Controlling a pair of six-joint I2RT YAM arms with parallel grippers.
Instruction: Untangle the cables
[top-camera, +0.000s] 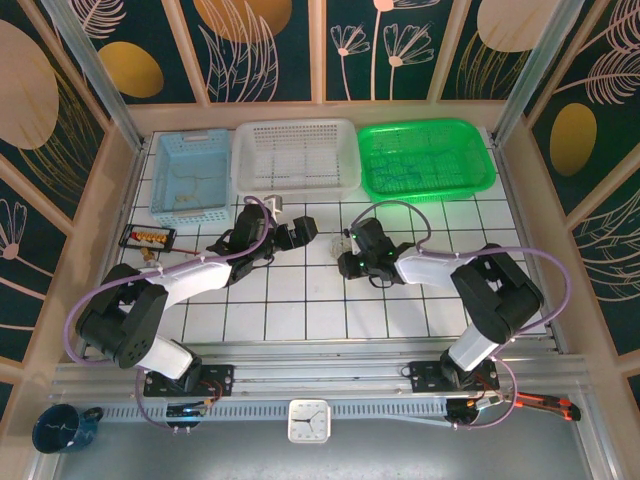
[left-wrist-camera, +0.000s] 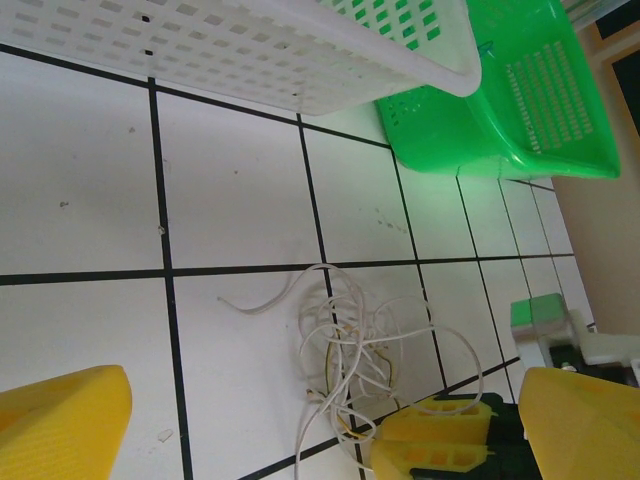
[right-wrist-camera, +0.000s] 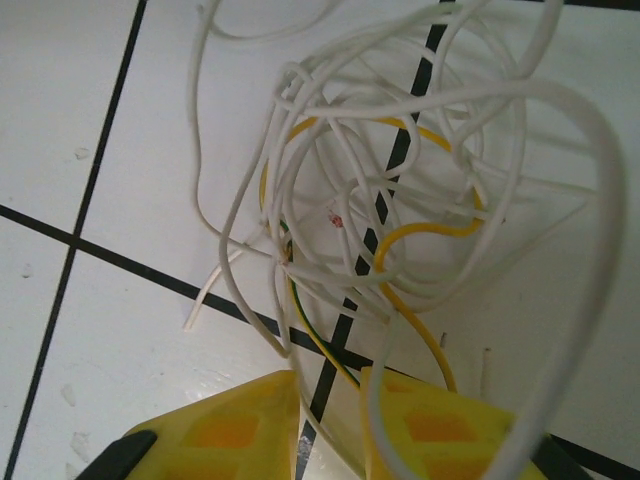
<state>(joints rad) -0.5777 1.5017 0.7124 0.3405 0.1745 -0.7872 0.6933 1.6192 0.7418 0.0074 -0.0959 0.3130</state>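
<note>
The cables lie in a loose tangle on the tiled tabletop. They sit at the centre of the top view, below the white basket and between the two hands. The left hand is just left of the tangle and stands wide; its fingers occupy the lower corners of the left wrist view. The right hand is narrow. White and yellow strands pass through the gap between its fingers. They are not clamped yet.
</note>
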